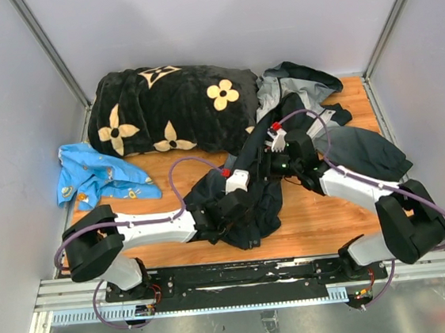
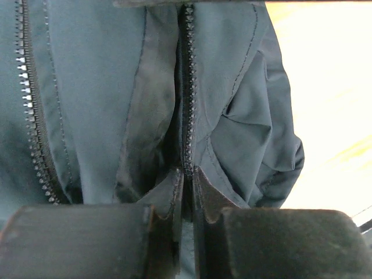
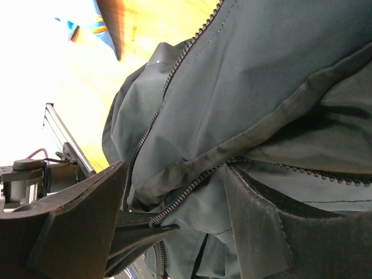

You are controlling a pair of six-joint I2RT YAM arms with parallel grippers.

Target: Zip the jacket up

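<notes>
**Even light above, glare at the wrists**

The top view is bright, sharp and evenly lit, with only soft shadows under the arms (image 1: pixel 157 227). In both wrist views the wooden table (image 2: pixel 325 87) burns out almost to white, while the dark jacket (image 2: pixel 104 116) stays dim. The near fingers (image 2: pixel 75 241) are blurred, but the zipper (image 2: pixel 187 87) teeth are crisp.

A wooden bench (image 1: pixel 324 219) sits between pale grey walls (image 1: pixel 215 16). Across its far left side lies a bunched black plush blanket (image 1: pixel 170 108) with cream flower shapes, close against the back wall. Just beside the blanket's near left end, a small bright blue patterned cloth (image 1: pixel 100 175) lies crumpled at the bench's left edge.
</notes>
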